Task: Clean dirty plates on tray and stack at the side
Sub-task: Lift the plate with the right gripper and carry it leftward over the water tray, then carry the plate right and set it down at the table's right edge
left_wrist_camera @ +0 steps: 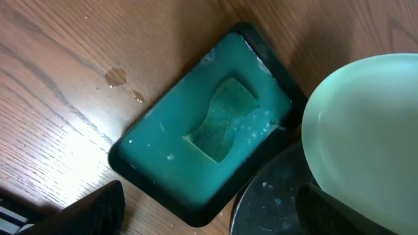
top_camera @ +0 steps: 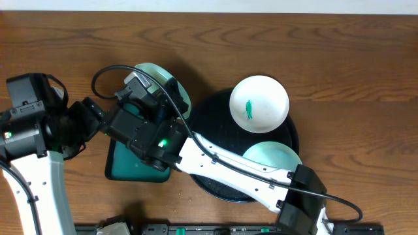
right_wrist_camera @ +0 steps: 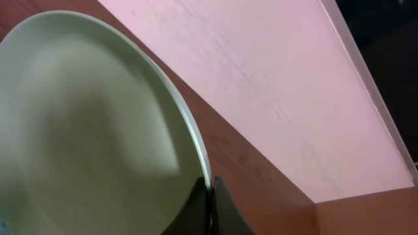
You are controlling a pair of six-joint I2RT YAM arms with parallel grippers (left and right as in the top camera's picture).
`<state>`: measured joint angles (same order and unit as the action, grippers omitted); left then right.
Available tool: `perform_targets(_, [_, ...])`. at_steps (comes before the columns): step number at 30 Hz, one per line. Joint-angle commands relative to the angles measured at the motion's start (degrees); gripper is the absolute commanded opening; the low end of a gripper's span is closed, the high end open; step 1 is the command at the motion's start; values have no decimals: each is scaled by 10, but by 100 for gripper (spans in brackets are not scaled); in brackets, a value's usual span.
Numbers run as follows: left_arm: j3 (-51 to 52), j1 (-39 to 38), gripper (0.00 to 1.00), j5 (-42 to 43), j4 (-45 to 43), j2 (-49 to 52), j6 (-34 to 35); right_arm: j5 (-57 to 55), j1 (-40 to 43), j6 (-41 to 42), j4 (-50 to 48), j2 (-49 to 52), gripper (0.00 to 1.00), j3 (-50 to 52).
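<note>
My right gripper (top_camera: 147, 91) is shut on the rim of a pale green plate (top_camera: 151, 69), held tilted to the left of the black tray (top_camera: 210, 112). In the right wrist view the gripper (right_wrist_camera: 210, 184) pinches that plate (right_wrist_camera: 85, 130) by its edge. On the tray lie a plate with a green smear (top_camera: 259, 103) and a plain plate (top_camera: 274, 156) partly under my right arm. My left gripper (top_camera: 96, 117) stays at the left, open with nothing in it. In the left wrist view that gripper (left_wrist_camera: 209, 219) hangs over the table by the green tray. A pale plate (left_wrist_camera: 366, 130) fills that view's right side.
A small rectangular dark-green tray (top_camera: 127, 170) lies left of the black tray, partly under my right arm. It holds water and a green sponge (left_wrist_camera: 222, 121). A few drops (left_wrist_camera: 116, 77) wet the wooden table beside it. A pale wall (right_wrist_camera: 274, 85) borders the table's far edge.
</note>
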<state>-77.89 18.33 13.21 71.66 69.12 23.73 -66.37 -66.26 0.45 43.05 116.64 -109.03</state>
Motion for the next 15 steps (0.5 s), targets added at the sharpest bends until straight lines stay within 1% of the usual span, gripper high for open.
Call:
perform_targets(1, [-12,3,84,3,1,1,-8,-24,-6,-5,-5,-3,1,-13])
perform_targets(6, [-12,3,84,3,1,1,-8,-20,-10,-5,-4,-3,1,-13])
perform_targets(10, [-12,3,84,3,1,1,-8,76,-4,3,-1,8,1,-8])
perform_targets(13, [-12,3,84,3,4,1,-9,65,-10,61,47,15,1,-8])
perform_targets(14, [-12,3,84,3,3,1,-13,69,-16,79,55,15,1,-8])
perform_targets(15, [-12,3,84,2,3,1,-12,77,-17,79,49,17,1,-8])
